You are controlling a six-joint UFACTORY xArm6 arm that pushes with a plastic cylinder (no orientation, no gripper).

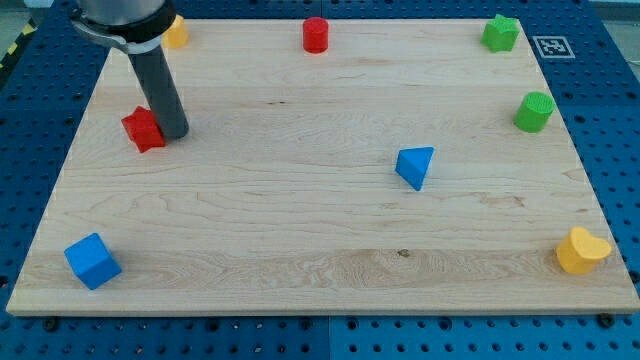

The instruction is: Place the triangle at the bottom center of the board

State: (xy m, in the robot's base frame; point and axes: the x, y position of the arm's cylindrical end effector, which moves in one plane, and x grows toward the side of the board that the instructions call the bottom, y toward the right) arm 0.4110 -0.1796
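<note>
- The tip (176, 132) touches the red star block (144, 129) at the view's left.
- The blue triangle (415, 166) lies right of centre on the board (300, 230).
- No claw exists; no readable writing.

I am looking at a board (300, 200) of pale wood, its grain running in long streaks across the view and its finish showing smooth and matt, with a small dark knot low down. The blue triangle (415, 166), blue cube (92, 261), red star-shaped block (144, 129), red cylinder (316, 34), green cylinder (535, 111), green star-shaped block (500, 33) and the yellow block (582, 250) at the view's right are all showing flat, even colour, probably painted wood or plastic. The rod ending in my tip (175, 134) is looking dark, smooth and faintly glossy. The blue perforated table (610, 100) is reading as painted metal.
</note>
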